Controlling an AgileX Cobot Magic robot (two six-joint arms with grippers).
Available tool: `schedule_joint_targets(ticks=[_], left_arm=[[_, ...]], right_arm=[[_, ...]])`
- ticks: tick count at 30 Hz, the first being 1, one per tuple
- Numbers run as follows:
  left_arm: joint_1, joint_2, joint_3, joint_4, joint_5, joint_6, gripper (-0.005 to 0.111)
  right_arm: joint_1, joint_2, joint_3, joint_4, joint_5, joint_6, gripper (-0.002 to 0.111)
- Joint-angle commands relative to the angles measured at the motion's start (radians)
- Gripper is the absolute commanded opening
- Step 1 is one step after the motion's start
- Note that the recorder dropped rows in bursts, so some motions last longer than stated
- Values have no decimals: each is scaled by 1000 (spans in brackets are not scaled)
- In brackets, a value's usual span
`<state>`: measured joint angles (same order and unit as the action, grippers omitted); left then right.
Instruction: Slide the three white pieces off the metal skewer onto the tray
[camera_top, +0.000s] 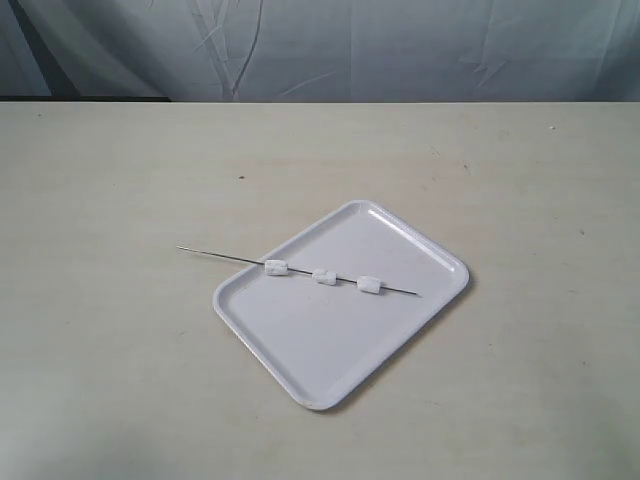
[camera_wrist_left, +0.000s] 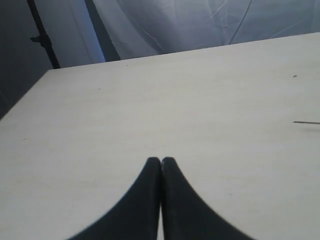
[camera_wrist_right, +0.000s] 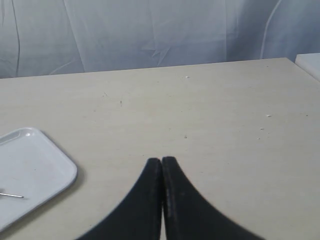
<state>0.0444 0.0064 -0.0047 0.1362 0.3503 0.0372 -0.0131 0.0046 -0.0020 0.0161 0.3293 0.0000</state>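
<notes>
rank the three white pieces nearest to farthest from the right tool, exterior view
The right tool is outside that view, likely right of the tray.
1. right piece, near the skewer's tip
2. middle piece, mid-skewer
3. left piece, by the tray's rim

Tray (camera_top: 320, 350) was glossy white, the three white pieces (camera_top: 324, 277) a matching white, metal skewer (camera_top: 225, 256) dark grey. Table (camera_top: 100, 180) was pale cream, faintly speckled. Backdrop cloth (camera_top: 400, 50) across frame top was pale blue-grey. Left gripper (camera_wrist_left: 160, 161) and right gripper (camera_wrist_right: 161, 160) were plain black.
</notes>
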Motion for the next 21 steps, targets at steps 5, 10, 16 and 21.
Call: schedule_joint_targets(ticks=[5,10,16,21], left_arm=[[-7,-6,5,136,-22,0,0],[-7,-6,5,282,-59,0,0],[-7,-6,5,411,-330,0,0],[-7,-6,5,411,-591,0,0]], right_arm=[[4,-5,2,1,-13,0,-1],[4,-5,2,1,-108,0,-1],[4,-5,2,1,-348,0,-1],[4,-5,2,-10,-424,0,-1]])
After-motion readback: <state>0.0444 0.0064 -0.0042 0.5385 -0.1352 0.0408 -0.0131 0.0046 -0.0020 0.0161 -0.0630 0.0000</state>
